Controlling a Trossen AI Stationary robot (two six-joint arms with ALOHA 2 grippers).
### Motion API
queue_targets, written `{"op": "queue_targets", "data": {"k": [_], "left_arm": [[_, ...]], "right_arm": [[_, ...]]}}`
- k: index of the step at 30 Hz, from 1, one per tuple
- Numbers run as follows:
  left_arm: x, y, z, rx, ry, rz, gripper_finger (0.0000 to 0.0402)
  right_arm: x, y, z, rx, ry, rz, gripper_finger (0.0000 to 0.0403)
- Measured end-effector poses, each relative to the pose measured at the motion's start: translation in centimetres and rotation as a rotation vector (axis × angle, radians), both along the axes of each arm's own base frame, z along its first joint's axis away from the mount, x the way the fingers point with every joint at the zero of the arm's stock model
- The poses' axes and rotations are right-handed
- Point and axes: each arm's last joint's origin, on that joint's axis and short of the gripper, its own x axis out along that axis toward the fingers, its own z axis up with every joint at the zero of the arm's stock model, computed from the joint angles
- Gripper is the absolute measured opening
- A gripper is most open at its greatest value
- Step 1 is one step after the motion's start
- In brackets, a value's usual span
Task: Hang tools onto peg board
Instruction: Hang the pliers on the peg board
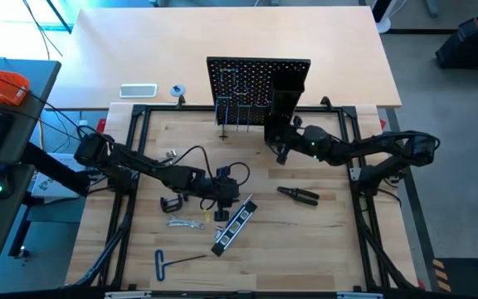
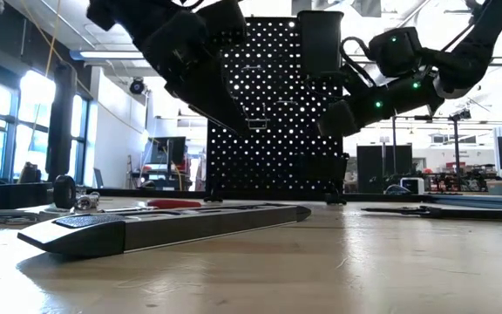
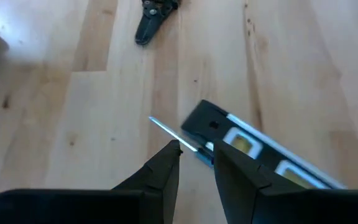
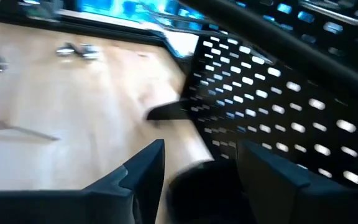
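The peg board (image 1: pixel 247 79) stands upright at the table's far side, with a tall black box holder (image 1: pixel 287 91) on its right part. My right gripper (image 4: pixel 201 155) is open, level, just in front of that holder. My left gripper (image 3: pixel 196 155) hovers mid-table with a narrow gap. It is above a thin silver shaft (image 3: pixel 166 129) beside the far end of the black-and-silver bar (image 1: pixel 232 223). A red handle (image 2: pixel 174 203) lies on the table behind the bar. Pliers (image 1: pixel 299 195), C-clamp (image 1: pixel 173 202), wrench (image 1: pixel 185 222) and blue hex key (image 1: pixel 177 261) lie flat. My right gripper has a dark blurred shape (image 4: pixel 194 186) low between its spread fingers, by the peg board's foot. I cannot tell what that shape is or whether the fingers touch it.
A black frame rail (image 1: pixel 131 166) runs round the work area. A white slab (image 1: pixel 138 90) and a small roll (image 1: pixel 178 90) lie behind the board's left side. Bare wood lies at the near right (image 1: pixel 314 249).
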Motion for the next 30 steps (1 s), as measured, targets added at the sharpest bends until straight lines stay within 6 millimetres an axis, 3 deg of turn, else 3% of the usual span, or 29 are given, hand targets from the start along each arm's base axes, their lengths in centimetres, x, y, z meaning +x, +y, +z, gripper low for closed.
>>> {"op": "queue_targets", "data": {"k": [6,16,25,30], "left_arm": [[-0.7,-2.1,-0.2,-0.052,0.015,0.059,0.011],[-1.3,-5.8,-0.3,-0.151,-0.051,0.107,0.0213],[-0.8,-7.9,-4.1,-0.241,0.014,0.185,0.0234],[-0.9,-8.9,-6.5,-0.197,0.043,0.224,0.0234]], "right_arm": [[0.7,1.9,0.0,-0.025,0.013,0.113,0.0193],[1.4,5.0,-0.2,-0.009,0.026,0.237,0.0193],[1.8,8.7,-0.2,0.005,0.023,0.38,0.0193],[1.8,10.0,-0.2,0.016,0.013,0.382,0.0193]]}}
